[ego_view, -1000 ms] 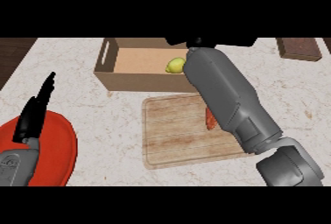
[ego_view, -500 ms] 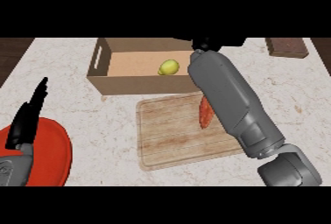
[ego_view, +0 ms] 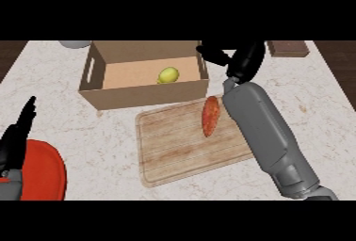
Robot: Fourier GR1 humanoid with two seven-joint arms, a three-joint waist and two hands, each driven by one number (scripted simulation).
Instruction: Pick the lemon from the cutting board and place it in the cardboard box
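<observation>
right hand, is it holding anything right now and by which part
Nothing is held. The right hand is open beside the cardboard box, and the lemon lies apart from it on the box floor. The left hand rests open at the left edge.

The lemon (ego_view: 168, 75) lies in the box (ego_view: 144, 96), behind the board (ego_view: 177, 143). A carrot (ego_view: 211, 116) lies on the board's right part. A plate (ego_view: 42, 171) sits left of the board, near the front edge.
</observation>
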